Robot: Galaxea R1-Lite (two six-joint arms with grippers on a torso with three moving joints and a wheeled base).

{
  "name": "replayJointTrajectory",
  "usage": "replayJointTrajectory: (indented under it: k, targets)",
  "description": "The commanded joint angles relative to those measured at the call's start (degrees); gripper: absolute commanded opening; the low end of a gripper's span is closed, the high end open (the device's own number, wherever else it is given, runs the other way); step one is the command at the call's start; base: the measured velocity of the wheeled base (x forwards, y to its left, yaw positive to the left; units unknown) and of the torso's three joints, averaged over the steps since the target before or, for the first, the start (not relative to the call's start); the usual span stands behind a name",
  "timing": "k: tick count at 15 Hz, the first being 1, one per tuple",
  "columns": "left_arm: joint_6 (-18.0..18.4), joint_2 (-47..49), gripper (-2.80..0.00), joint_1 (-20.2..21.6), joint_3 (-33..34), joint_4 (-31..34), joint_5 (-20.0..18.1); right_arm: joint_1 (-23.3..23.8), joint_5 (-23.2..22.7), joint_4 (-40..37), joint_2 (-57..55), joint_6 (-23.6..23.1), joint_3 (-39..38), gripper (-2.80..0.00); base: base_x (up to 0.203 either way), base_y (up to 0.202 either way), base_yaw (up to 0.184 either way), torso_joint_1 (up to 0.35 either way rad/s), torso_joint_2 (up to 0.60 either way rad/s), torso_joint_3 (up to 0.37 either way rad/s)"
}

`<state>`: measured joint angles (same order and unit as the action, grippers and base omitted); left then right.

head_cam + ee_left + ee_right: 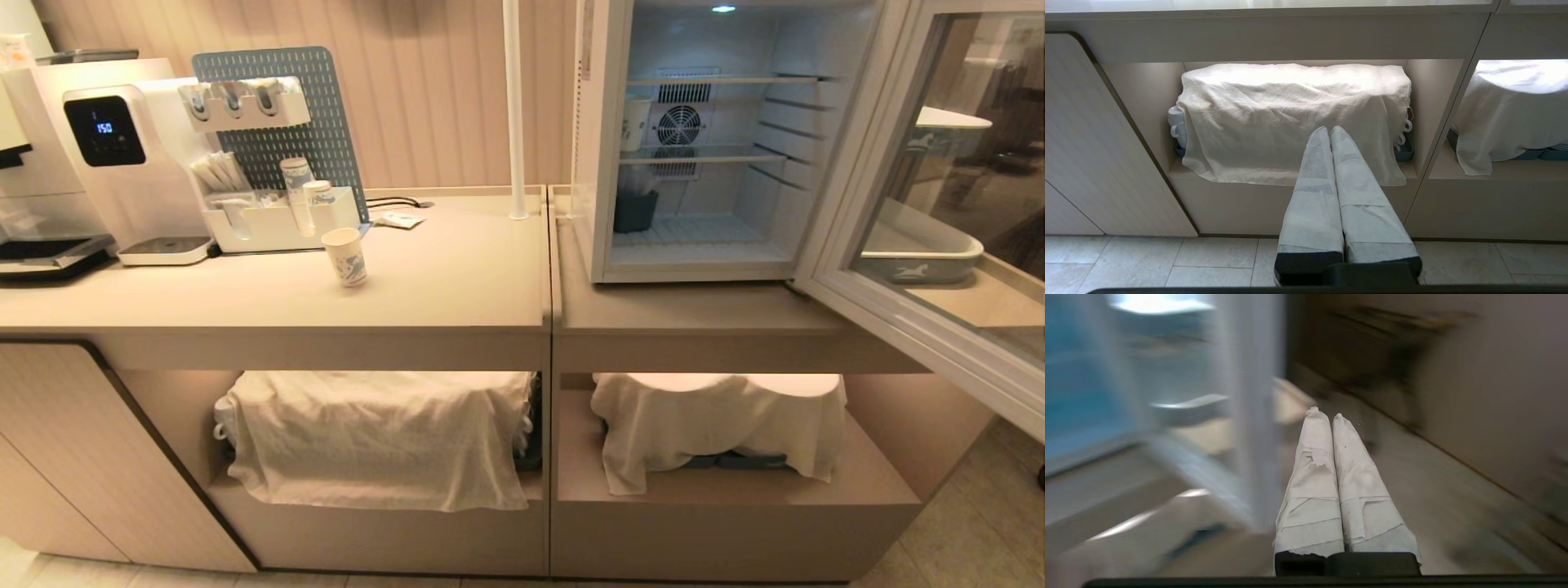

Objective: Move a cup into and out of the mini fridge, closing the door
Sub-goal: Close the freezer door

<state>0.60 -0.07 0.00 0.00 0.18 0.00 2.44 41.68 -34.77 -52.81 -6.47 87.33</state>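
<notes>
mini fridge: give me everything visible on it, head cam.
The mini fridge is a white box standing upright on the right counter section, beside a white pole. Its door, a pale frame around tinted glass, is swung wide open to the right. Inside, a ceiling light is lit, wire shelves cross the cavity, and a round fan grille sits on the back wall. A patterned paper cup stands on the middle shelf at left; a dark container sits below it. No pincer touches it.
</notes>
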Motion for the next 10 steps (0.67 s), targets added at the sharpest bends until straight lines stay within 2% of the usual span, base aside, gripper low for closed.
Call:
replayJointTrajectory:
  k: [1,2,4,8,10]
  targets:
    - [0.02,0.07,-2.80,0.00,0.00,-0.01,0.00,3.53,8.85,-1.13,-5.94,-0.82,0.65,-2.80,0.000,0.000,0.000,0.000,0.00,0.000]
    - [0.02,0.07,-2.80,0.00,0.00,0.00,0.00,4.15,11.81,-1.90,-5.96,-1.81,0.64,-2.80,0.000,0.000,0.000,0.000,0.00,0.000]
    - [-0.07,0.07,-2.80,0.00,0.00,-0.01,0.00,5.77,12.94,-3.20,-6.30,-2.72,1.00,-2.80,0.000,0.000,0.000,0.000,0.00,0.000]
    - [0.02,0.07,-2.80,0.00,0.00,-0.01,0.00,21.20,9.49,-4.46,-13.28,-3.27,1.36,-2.80,0.000,0.000,0.000,0.000,0.00,0.000]
    - [-0.03,0.07,-2.80,0.00,0.00,-0.01,0.00,23.80,8.35,-4.14,-17.23,-3.10,1.23,-2.80,0.000,0.000,0.000,0.000,0.00,0.000]
